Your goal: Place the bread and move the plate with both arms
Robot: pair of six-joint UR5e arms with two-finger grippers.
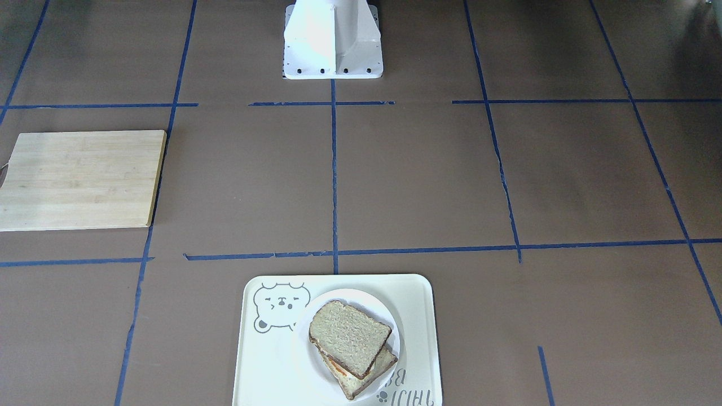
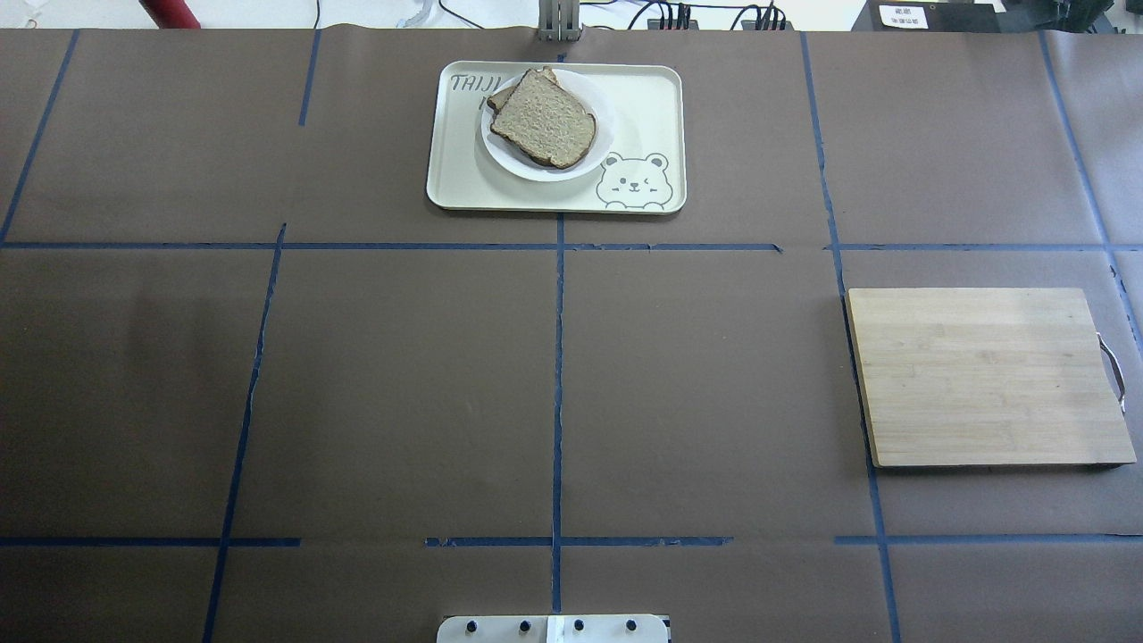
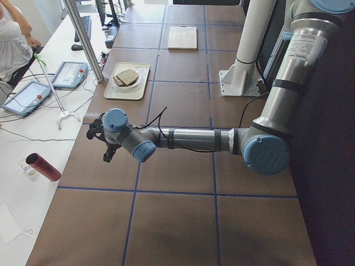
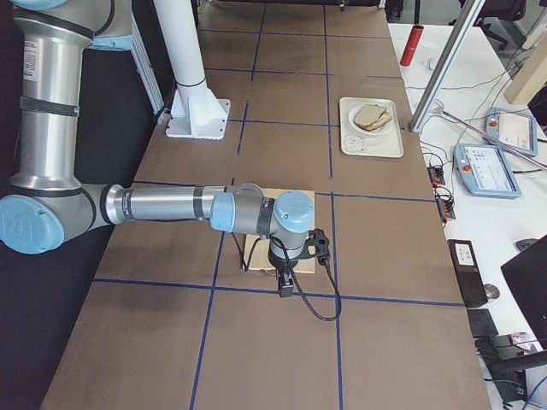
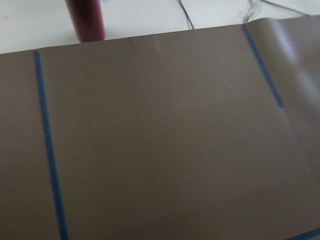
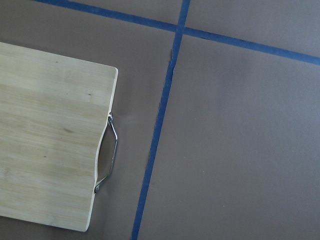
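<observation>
Wholemeal bread (image 2: pixel 546 118) on plate (image 2: pixel 538 173) | left fingers (image 3: pixel 108 154), right fingers (image 4: pixel 285 282) only side-on | grip: none

A tray (image 2: pixel 647 98) is sitting at the middle of the table's far edge, straight across from the pedestal (image 1: pixel 333 39). The plate (image 2: pixel 536 172) is lying on the tray, in the half toward the robot's left, and the bread (image 2: pixel 545 118) is resting on another slice (image 1: pixel 369 373) on that plate. A cutting board (image 2: pixel 987 375) is lying well apart, on the robot's right. The right arm (image 4: pixel 171 205) is hanging over the board, and the left arm (image 3: pixel 194 138) is hanging over the table's opposite end
</observation>
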